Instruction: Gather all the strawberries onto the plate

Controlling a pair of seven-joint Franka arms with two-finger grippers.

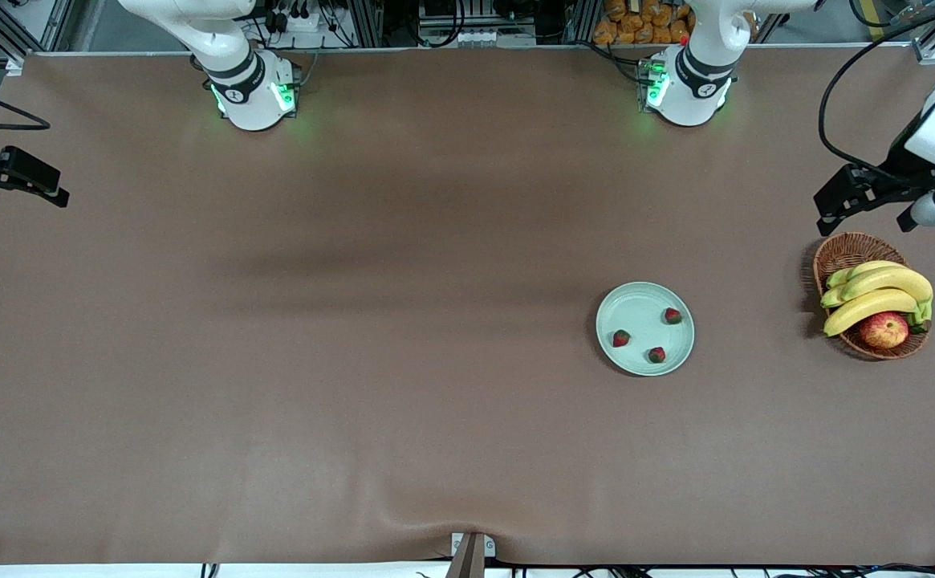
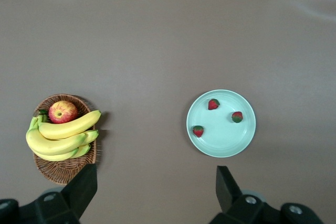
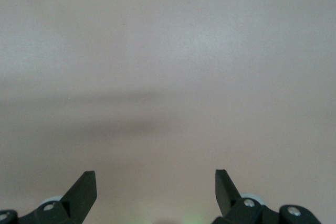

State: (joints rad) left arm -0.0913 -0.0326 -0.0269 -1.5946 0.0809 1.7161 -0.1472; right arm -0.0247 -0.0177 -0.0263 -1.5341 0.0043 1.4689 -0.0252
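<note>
both arms hang back, jaws apart and empty: the left gripper (image 1: 864,197) above the wicker basket (image 1: 840,253), the right gripper (image 1: 14,172) at its own table end. nothing looks left to fetch, so i'd keep them clear. all three strawberries (image 1: 621,338) sit in the plate (image 1: 636,305), well apart from either.

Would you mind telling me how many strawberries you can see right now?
3, all on the plate: one strawberry toward the left arm's end, one toward the right arm's end, one nearest the front camera. None appears hidden.
</note>
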